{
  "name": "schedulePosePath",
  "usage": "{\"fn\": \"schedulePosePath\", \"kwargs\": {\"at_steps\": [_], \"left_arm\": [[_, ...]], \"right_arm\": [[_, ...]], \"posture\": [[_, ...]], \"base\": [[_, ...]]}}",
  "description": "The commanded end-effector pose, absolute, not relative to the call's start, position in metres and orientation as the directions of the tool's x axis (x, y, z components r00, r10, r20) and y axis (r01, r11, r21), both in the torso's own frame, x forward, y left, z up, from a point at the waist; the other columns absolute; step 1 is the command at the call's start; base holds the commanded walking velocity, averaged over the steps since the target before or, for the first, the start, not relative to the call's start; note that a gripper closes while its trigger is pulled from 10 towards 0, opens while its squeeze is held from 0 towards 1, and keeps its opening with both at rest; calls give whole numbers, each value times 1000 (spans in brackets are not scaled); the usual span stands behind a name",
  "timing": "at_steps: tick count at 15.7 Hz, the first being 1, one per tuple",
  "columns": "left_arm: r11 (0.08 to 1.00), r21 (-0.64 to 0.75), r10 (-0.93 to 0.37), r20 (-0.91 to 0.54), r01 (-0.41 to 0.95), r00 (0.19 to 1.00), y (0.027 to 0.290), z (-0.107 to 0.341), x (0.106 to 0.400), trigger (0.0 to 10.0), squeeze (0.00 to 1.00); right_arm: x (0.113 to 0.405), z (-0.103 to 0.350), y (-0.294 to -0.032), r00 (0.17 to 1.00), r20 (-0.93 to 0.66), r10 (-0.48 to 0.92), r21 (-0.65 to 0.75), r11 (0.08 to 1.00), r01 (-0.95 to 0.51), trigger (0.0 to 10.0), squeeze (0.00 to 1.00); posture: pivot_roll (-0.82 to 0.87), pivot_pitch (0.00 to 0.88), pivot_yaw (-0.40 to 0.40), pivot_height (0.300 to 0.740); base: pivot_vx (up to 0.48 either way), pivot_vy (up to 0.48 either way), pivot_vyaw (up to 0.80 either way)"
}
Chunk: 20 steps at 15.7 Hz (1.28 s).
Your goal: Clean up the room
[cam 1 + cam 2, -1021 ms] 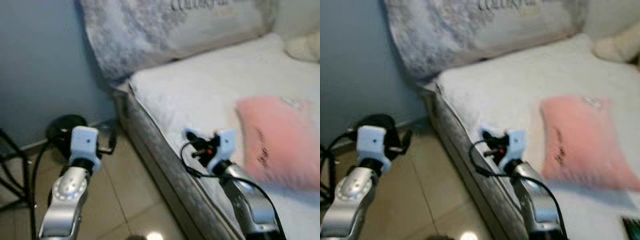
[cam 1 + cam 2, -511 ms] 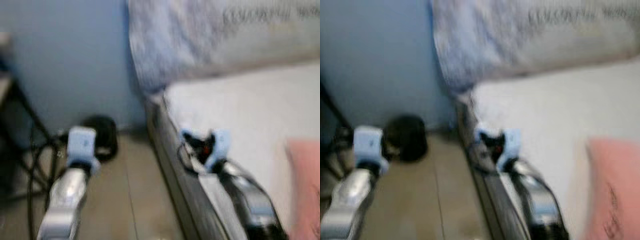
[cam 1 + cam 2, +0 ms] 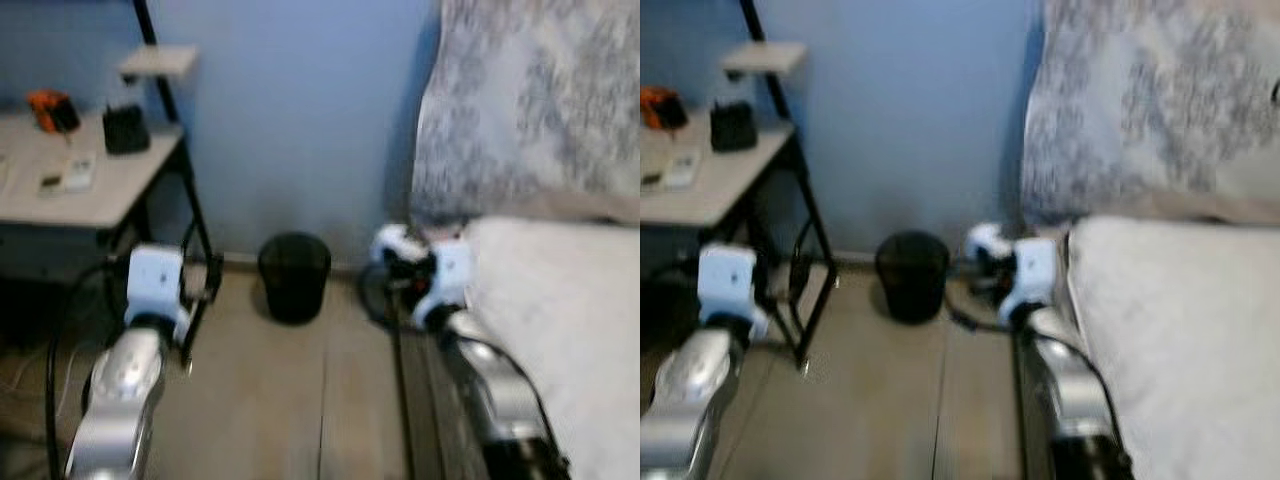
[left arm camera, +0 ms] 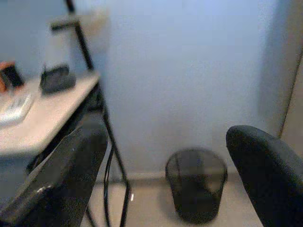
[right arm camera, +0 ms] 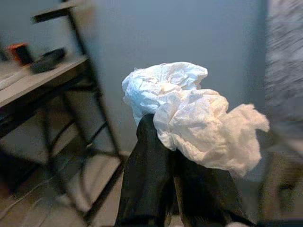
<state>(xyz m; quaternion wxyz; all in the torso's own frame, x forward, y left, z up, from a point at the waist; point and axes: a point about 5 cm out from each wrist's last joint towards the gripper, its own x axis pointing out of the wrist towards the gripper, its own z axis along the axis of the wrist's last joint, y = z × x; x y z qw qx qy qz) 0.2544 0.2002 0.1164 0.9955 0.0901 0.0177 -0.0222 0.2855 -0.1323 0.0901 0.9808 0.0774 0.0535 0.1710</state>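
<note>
1. Your right gripper [image 5: 173,156] has its two black fingers pressed together on a crumpled white tissue [image 5: 189,118]. The wad sits at the fingertips and bulges past them on both sides.
2. In the head views, the tissue [image 3: 395,243] is held out in front of your right arm, in the air beside the edge of the bed [image 3: 560,320], over the tan floor [image 3: 270,400].
3. A black mesh wastebasket [image 3: 293,276] stands on the floor against the blue wall [image 3: 300,120]. It lies just to the left of the held tissue, lower down and apart from it.
4. Your left gripper [image 4: 165,156] has its fingers spread wide with nothing between them. The wastebasket [image 4: 196,189] appears in the gap between them, farther off.
5. Your left arm [image 3: 125,370] reaches forward near a white desk [image 3: 75,185] with black legs. Small items rest on the desktop, among them an orange one [image 3: 48,108] and a dark one [image 3: 125,128].
6. A grey patterned headboard cover [image 3: 530,110] rises behind the bed.
7. The frames are blurred, and no writing or label can be read.
</note>
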Motion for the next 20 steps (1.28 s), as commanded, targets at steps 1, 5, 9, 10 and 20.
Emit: {"fn": "schedulePosePath", "kwargs": {"at_steps": [1,5,9,10,20], "left_arm": [[981,178,-71,-38,77,997,197,118,260,10000,0],[979,177,-95,-34,100,995,196,120,268,10000,0],[972,176,-148,-68,158,987,185,111,264,10000,0],[971,176,-154,-75,165,985,185,110,263,10000,0],[964,184,-178,-92,193,980,184,107,256,10000,0]], "right_arm": [[289,94,-141,957,-76,281,148,952,-268,10000,0],[285,85,-155,980,-108,167,106,982,-156,10000,0],[282,76,-164,976,-162,146,90,987,-133,10000,0],[282,75,-164,975,-166,148,81,987,-136,10000,0],[286,72,-174,982,-159,100,49,994,-94,10000,0]], "posture": [[75,0,18,740],[57,0,33,740],[59,0,28,740],[59,0,28,740],[80,0,28,740]], "base": [[390,0,0],[386,0,0],[386,0,-702],[386,0,-800],[369,0,0]]}}
